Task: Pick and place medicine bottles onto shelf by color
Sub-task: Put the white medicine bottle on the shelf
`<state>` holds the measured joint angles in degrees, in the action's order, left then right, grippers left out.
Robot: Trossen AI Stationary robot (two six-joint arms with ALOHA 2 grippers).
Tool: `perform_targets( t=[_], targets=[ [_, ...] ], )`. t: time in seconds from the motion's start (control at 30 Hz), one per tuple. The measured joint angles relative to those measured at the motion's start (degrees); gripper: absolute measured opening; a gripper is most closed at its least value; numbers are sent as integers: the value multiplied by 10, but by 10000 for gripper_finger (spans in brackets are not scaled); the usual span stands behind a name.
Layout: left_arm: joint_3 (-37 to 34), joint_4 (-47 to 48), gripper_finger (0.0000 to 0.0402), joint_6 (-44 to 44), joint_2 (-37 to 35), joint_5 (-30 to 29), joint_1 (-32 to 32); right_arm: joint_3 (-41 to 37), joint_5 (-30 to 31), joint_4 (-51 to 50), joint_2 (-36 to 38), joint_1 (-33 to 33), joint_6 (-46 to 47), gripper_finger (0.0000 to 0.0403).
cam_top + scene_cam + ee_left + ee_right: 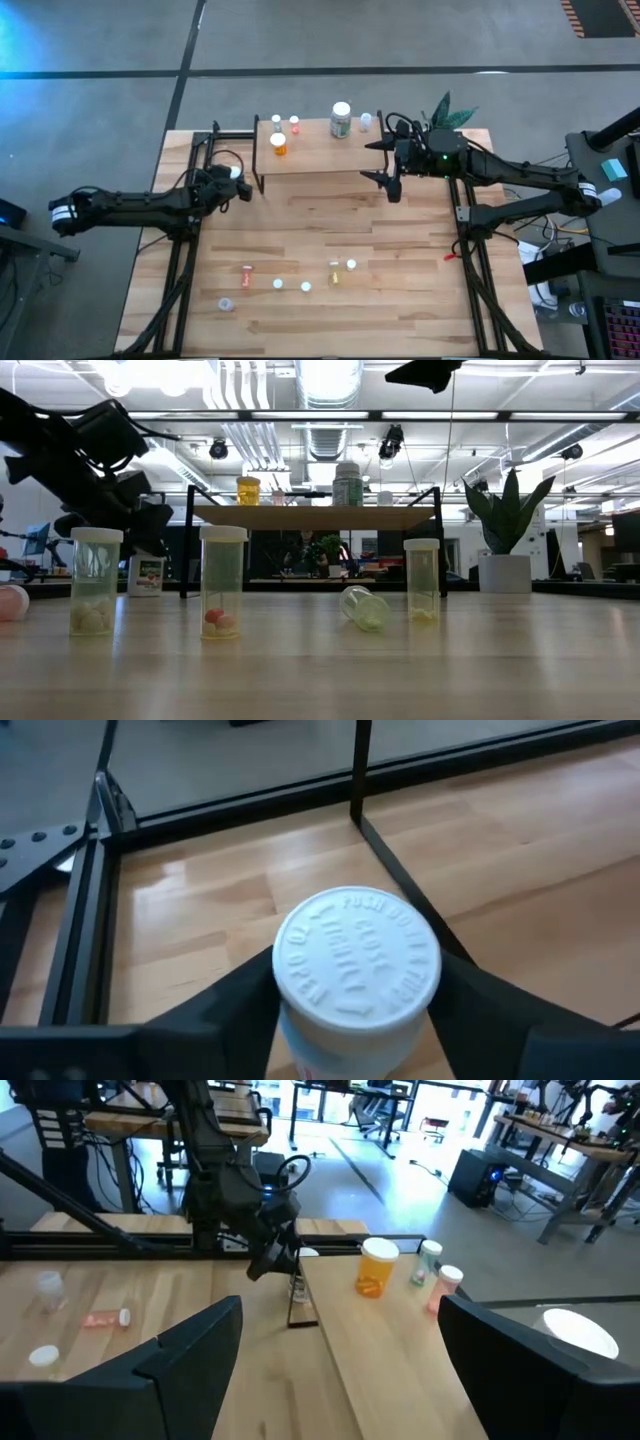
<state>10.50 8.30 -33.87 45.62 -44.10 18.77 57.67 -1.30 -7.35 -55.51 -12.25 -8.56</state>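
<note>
Left gripper (350,1020) pinching an upright white-capped bottle (357,970) just beside the shelf's (320,155) left black leg, the board lying ahead and above; right gripper (390,160), fingers spread, hovers at the shelf's right end.

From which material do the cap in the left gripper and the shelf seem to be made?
The white cap in the left gripper looks like matte moulded plastic: raised letters circle its top. The shelf looks like a pale wood board with visible grain on thin black legs, probably metal.
</note>
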Motion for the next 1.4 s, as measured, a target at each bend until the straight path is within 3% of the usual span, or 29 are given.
perform_targets(
  t=[0.1, 0.47, 0.8, 1.13, 1.27, 1.4],
  targets=[
    [0, -4, 178, -1, 8, -1, 0, 0, 0, 0, 0, 0, 0, 327],
    [25, 28, 176, 15, -14, 3, 0, -3, 0, -1, 0, 0, 19, 327],
    [142, 241, 176, 16, -90, 33, 0, -3, 0, -1, 0, 0, 21, 327],
    [268, 370, 176, 30, -134, 75, 0, -3, 0, -11, 0, 0, 20, 327],
    [301, 357, 176, 47, -144, 95, -1, -4, 0, -17, 0, 0, 20, 327],
    [307, 274, 176, 95, -142, 153, -1, -4, 0, -18, 0, 0, 15, 327]
  ],
)
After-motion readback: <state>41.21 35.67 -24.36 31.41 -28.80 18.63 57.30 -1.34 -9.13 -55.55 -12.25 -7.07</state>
